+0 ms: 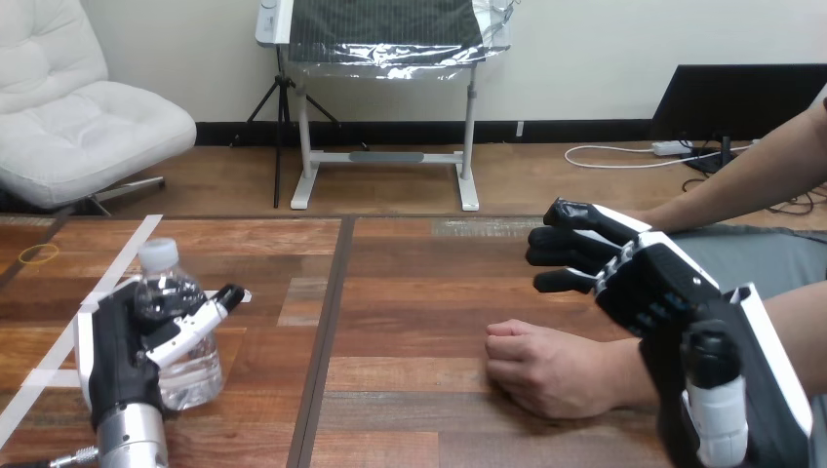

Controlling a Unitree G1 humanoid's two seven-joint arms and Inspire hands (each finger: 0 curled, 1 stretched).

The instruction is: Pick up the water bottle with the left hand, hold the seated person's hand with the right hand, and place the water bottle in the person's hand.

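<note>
Head view: left robot hand (125, 343) wrapped round the upright water bottle (195, 372).

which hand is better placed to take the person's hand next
Right: the right hand is over the person's hand; the left hand is far off, curled round the water bottle.

Well to the left of the person's hand (546, 370), the left arm (132, 434) came up from the bottom edge. The left hand (122, 346) had its fingers and thumb curled round the water bottle (190, 375). The right arm (770, 390) entered at the lower right. The right hand (655, 291) hung just beyond the person's hand, above its wrist, fingers nearly straight and pointing left. It was not touching the person's hand.
</note>
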